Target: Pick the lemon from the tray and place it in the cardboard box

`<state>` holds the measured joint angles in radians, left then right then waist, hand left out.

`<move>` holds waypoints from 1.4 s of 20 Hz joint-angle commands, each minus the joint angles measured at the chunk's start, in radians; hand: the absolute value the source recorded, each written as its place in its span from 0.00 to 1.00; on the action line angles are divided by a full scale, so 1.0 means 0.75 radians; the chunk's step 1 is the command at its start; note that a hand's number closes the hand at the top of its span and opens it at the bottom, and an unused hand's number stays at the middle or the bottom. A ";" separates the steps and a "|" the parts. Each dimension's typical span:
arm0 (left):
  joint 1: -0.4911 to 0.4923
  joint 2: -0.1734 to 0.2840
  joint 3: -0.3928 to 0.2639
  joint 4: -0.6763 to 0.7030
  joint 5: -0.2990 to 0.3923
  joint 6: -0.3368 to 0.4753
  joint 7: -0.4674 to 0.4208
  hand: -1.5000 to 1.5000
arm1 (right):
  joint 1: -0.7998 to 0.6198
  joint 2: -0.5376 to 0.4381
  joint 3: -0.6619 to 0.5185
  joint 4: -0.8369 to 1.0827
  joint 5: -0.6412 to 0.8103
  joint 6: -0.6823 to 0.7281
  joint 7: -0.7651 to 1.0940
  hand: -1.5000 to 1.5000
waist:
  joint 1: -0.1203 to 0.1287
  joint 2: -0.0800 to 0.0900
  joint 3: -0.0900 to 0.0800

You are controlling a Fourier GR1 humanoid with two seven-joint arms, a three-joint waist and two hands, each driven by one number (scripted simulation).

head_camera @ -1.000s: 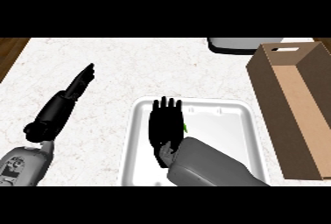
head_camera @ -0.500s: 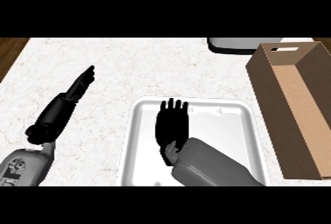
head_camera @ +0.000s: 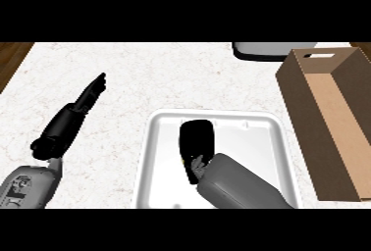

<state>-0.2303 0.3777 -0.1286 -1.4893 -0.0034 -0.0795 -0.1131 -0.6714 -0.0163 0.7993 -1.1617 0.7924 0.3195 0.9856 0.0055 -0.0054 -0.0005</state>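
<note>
- Head view: the right hand (head_camera: 196,142) lies over the middle of the white tray (head_camera: 270,147), fingers drawn together and curled downward. A sliver of yellow at its lower edge is all that shows of the lemon (head_camera: 193,159); whether the fingers are closed round the fruit or only cover it, I cannot tell.
- Head view: the lemon sits in the tray, under the right palm, toward the 6 o'clock side of the hand and near the tray's centre.
- Head view: the cardboard box (head_camera: 330,122) stands at 3 o'clock from the tray, just beside it on the worktop (head_camera: 145,73), open at the top, long axis running from 12 to 6 o'clock.
- Head view: the left hand (head_camera: 88,95) rests at 9 o'clock from the tray, well apart from it, fingers straight and holding nothing.
- Head view: a grey object (head_camera: 264,49) is cut off at 12 o'clock, beside the box's far end.
- Judgement on handling: a lemon is light, stiff and rounded, with a waxy skin that may roll or slip. Take it across its middle, fingers and thumb on opposite sides, not by the tapered ends.
</note>
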 commanded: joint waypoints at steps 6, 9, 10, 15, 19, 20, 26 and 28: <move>0.003 0.027 0.096 -0.111 0.049 -0.090 0.102 0.50 | 0.068 0.021 0.089 -0.106 0.226 -0.033 0.024 1.00 | -0.005 0.003 0.001; -0.029 -0.049 0.030 -0.047 -0.020 -0.039 0.060 0.50 | -0.133 -0.012 -0.188 0.205 0.188 -0.224 -0.169 1.00 | 0.012 0.015 0.002; 0.015 -0.029 0.025 -0.101 -0.027 -0.037 0.067 0.50 | -0.168 -0.094 -0.308 0.133 0.125 -0.245 -0.195 1.00 | 0.020 0.013 0.003; -0.026 -0.055 0.022 -0.053 -0.014 -0.051 0.057 0.50 | -0.333 -0.183 -0.603 0.378 0.047 -0.477 -0.324 1.00 | 0.049 0.033 0.003; -0.020 -0.027 0.023 -0.105 -0.020 -0.084 0.082 0.50 | -0.473 -0.205 -0.597 0.607 0.166 -0.620 -0.440 1.00 | 0.054 0.025 0.001; -0.028 -0.047 0.027 -0.074 -0.010 -0.081 0.072 0.50 | -0.570 -0.210 -0.615 0.669 0.172 -0.593 -0.445 1.00 | 0.062 0.030 0.001; 0.022 -0.057 0.032 -0.046 -0.085 -0.039 0.030 0.50 | -0.704 -0.181 -0.629 0.600 0.276 -0.602 -0.222 1.00 | 0.010 0.007 0.000; -0.014 -0.062 0.037 -0.022 -0.059 -0.058 0.058 0.50 | -0.784 -0.246 -0.690 0.629 0.303 -0.669 -0.118 1.00 | 0.010 0.010 0.000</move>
<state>-0.2456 0.3303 -0.1044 -1.5195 -0.0425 -0.1184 -0.0672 -1.1904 -0.1522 0.3285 -0.6976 0.9839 -0.1319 0.8086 0.0224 0.0053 -0.0005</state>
